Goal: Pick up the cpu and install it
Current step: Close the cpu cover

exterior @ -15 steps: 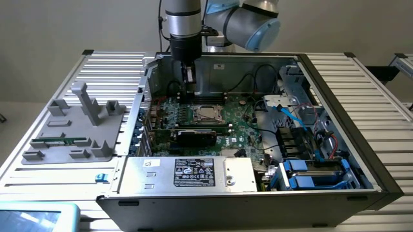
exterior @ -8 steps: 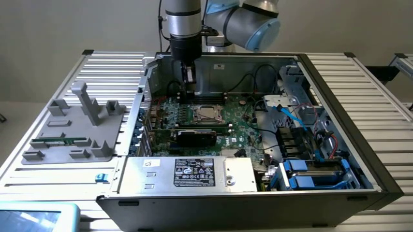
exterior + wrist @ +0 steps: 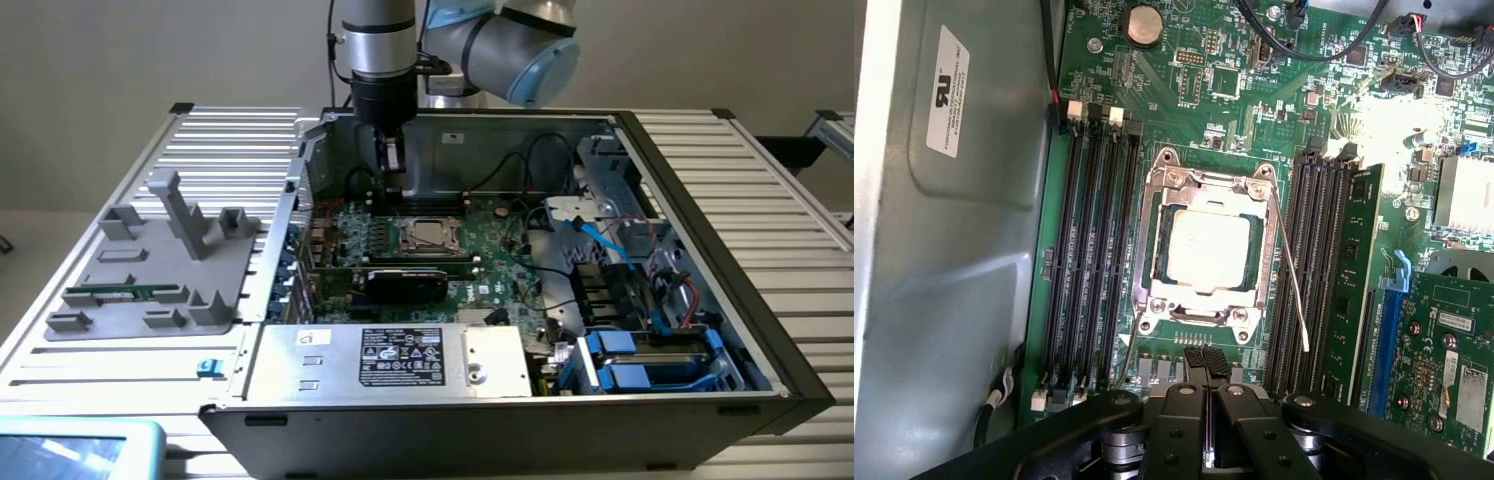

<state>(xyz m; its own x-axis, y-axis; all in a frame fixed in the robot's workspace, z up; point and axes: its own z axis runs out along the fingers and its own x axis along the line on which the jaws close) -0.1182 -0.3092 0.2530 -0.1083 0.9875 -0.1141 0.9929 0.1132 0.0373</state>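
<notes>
Now the gripper [image 3: 1206,372] is pinched fully closed with nothing between its fingers, hanging just beside the socket frame [image 3: 1154,250]. The cpu [image 3: 1206,248] lies flat inside that frame, silver top showing, its rim partly covered by metal. In the exterior view the fingertips blur into the dark case [image 3: 454,150].

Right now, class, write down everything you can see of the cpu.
The cpu is a small flat square chip with a shiny silver metal top and a thin tan-green rim. It lies level in the metal-framed socket on the green motherboard, between the memory slots. The shut gripper is apart from it.
</notes>
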